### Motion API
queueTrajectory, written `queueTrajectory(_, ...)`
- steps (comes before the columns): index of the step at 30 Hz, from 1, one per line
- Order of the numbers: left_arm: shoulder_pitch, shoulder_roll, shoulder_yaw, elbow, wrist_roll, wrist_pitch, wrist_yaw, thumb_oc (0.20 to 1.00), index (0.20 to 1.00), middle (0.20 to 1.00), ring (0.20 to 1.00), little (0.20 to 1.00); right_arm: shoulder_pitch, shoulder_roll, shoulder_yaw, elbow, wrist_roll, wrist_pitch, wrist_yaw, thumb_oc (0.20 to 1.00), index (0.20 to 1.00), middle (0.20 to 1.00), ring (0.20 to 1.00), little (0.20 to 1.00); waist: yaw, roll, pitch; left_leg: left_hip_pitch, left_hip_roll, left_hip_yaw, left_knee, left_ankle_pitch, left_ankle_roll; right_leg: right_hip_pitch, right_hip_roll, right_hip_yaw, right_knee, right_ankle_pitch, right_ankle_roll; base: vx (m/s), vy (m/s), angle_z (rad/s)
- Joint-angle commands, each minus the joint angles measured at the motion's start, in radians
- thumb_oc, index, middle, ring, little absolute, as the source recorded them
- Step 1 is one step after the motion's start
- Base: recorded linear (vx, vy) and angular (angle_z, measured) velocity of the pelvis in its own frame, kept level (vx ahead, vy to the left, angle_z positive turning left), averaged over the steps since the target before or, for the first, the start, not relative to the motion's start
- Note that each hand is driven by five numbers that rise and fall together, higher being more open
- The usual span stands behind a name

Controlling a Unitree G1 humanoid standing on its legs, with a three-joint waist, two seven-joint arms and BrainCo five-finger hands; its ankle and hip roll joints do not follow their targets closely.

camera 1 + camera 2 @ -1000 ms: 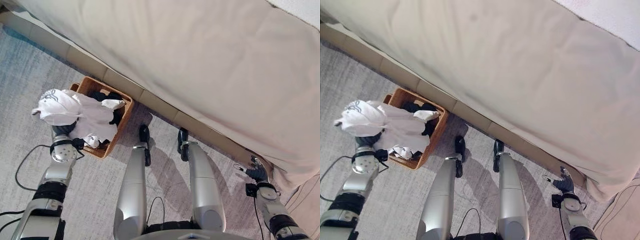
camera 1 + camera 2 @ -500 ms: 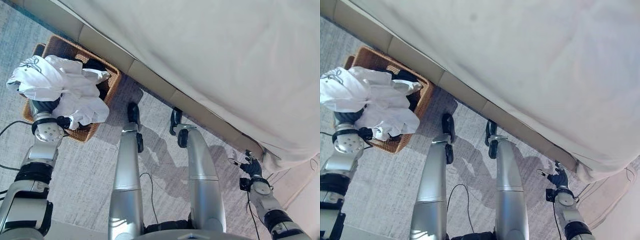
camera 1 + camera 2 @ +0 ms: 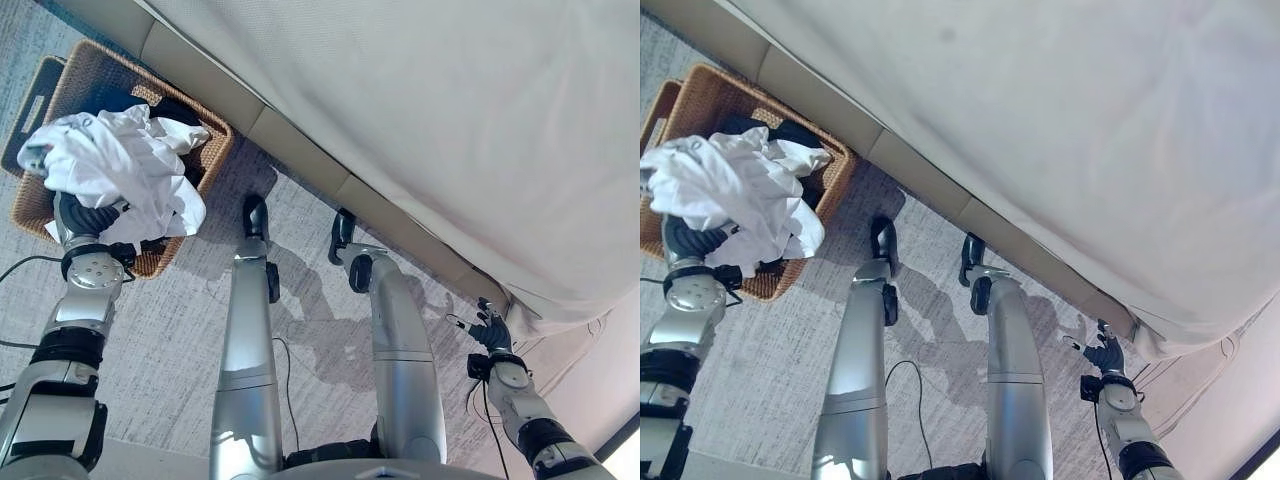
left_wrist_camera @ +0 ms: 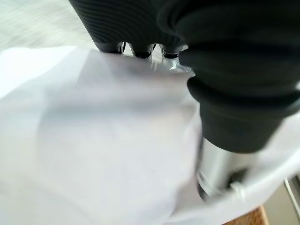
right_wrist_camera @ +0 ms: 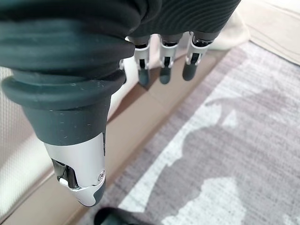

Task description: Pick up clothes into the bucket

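The white garment (image 3: 115, 170) hangs bunched over the near rim of the wicker basket (image 3: 95, 80), part of it spilling outside the rim toward the carpet (image 3: 170, 340). It drapes over the left robot hand (image 4: 140, 49), which sits directly beneath it; whether those fingers are closed on the cloth cannot be told, since the fabric covers them. To complete the drop well, carry the bundle further over the basket's interior, above the dark clothes (image 3: 150, 105) inside, before releasing. The right robot hand (image 5: 161, 65) hangs empty, fingers relaxed, beside the bed (image 3: 450, 120).
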Motion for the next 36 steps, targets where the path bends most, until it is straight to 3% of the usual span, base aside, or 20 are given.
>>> queueTrajectory(1, 0.004, -0.037, 0.06, -0.01, -0.2, -0.055, 0.007, 1.0, 1.0, 1.0, 1.0, 1.0, 0.035, -0.026, 0.007, -0.02, 0.033, 0.023, -0.005, 1.0, 1.0, 1.0, 1.0, 1.0, 0.014, 0.002, -0.019, 0.06, -0.015, -0.015, 0.017, -0.092, 0.033, 0.055, -0.032, 0.048, -0.126, 0.078, 0.069, 0.0, 0.0, 0.0)
queueTrajectory(8, 0.029, -0.104, 0.135, -0.025, -0.37, -0.106, 0.061, 1.0, 1.0, 1.0, 1.0, 1.0, 0.039, -0.028, 0.002, -0.03, 0.032, 0.032, -0.018, 1.0, 1.0, 1.0, 1.0, 1.0, 0.014, 0.011, -0.019, 0.096, -0.014, -0.009, -0.026, -0.078, 0.028, 0.083, -0.032, 0.049, -0.157, 0.085, 0.069, 0.0, 0.0, 0.0)
queueTrajectory(18, 0.113, -0.233, 0.148, -0.034, -0.364, -0.11, 0.072, 1.0, 1.0, 1.0, 1.0, 1.0, 0.033, -0.01, -0.005, -0.019, 0.02, 0.038, -0.043, 1.0, 1.0, 1.0, 1.0, 1.0, 0.034, 0.04, -0.019, 0.235, -0.018, 0.01, -0.12, -0.048, 0.028, 0.192, -0.03, 0.06, -0.205, 0.093, 0.072, 0.0, 0.0, 0.0)
queueTrajectory(22, 0.175, -0.306, 0.129, -0.031, -0.329, -0.123, 0.012, 1.0, 1.0, 1.0, 1.0, 1.0, 0.027, -0.005, -0.017, -0.019, 0.003, 0.031, -0.046, 1.0, 1.0, 1.0, 1.0, 1.0, 0.049, 0.068, -0.019, 0.36, -0.029, 0.018, -0.179, -0.032, 0.026, 0.304, -0.035, 0.066, -0.216, 0.08, 0.067, -0.01, -0.013, -0.04)
queueTrajectory(26, 0.233, -0.399, 0.103, 0.087, -0.373, -0.119, -0.157, 1.0, 1.0, 1.0, 1.0, 1.0, 0.0, 0.005, -0.051, 0.051, -0.021, 0.027, -0.043, 1.0, 1.0, 1.0, 1.0, 1.0, 0.056, 0.112, -0.019, 0.574, -0.036, 0.012, -0.291, -0.005, 0.015, 0.511, -0.031, 0.055, -0.284, 0.069, 0.064, -0.01, -0.049, 0.07)
queueTrajectory(27, 0.231, -0.418, 0.097, 0.12, -0.373, -0.118, -0.19, 1.0, 1.0, 1.0, 1.0, 1.0, -0.008, 0.013, -0.063, 0.066, -0.023, 0.024, -0.043, 1.0, 1.0, 1.0, 1.0, 1.0, 0.053, 0.122, -0.019, 0.609, -0.033, 0.014, -0.333, 0.039, 0.013, 0.547, -0.03, 0.043, -0.32, 0.103, 0.058, -0.06, -0.011, 0.05)
queueTrajectory(31, 0.257, -0.473, 0.088, 0.182, -0.363, -0.12, -0.251, 1.0, 1.0, 1.0, 1.0, 1.0, -0.006, 0.029, -0.075, 0.11, -0.058, 0.028, -0.042, 1.0, 1.0, 1.0, 1.0, 1.0, 0.05, 0.141, -0.019, 0.762, -0.022, 0.003, -0.413, 0.058, 0.003, 0.699, -0.019, 0.03, -0.388, 0.104, 0.058, 0.04, -0.074, 0.08)
queueTrajectory(32, 0.281, -0.509, 0.081, 0.196, -0.374, -0.115, -0.296, 1.0, 1.0, 1.0, 1.0, 1.0, -0.002, 0.036, -0.087, 0.136, -0.077, 0.034, -0.037, 1.0, 1.0, 1.0, 1.0, 1.0, 0.049, 0.154, -0.029, 0.858, -0.015, -0.006, -0.47, 0.069, -0.002, 0.789, -0.01, 0.021, -0.435, 0.109, 0.059, 0.14, -0.137, 0.08)
queueTrajectory(36, 0.335, -0.542, 0.079, 0.244, -0.367, -0.094, -0.37, 1.0, 1.0, 1.0, 1.0, 1.0, 0.021, 0.044, -0.088, 0.175, -0.112, 0.05, -0.006, 1.0, 1.0, 1.0, 1.0, 1.0, 0.053, 0.17, -0.104, 0.95, -0.005, -0.011, -0.548, 0.089, -0.009, 0.879, 0.006, 0.008, -0.512, 0.126, 0.062, 0.12, -0.077, -0.02)
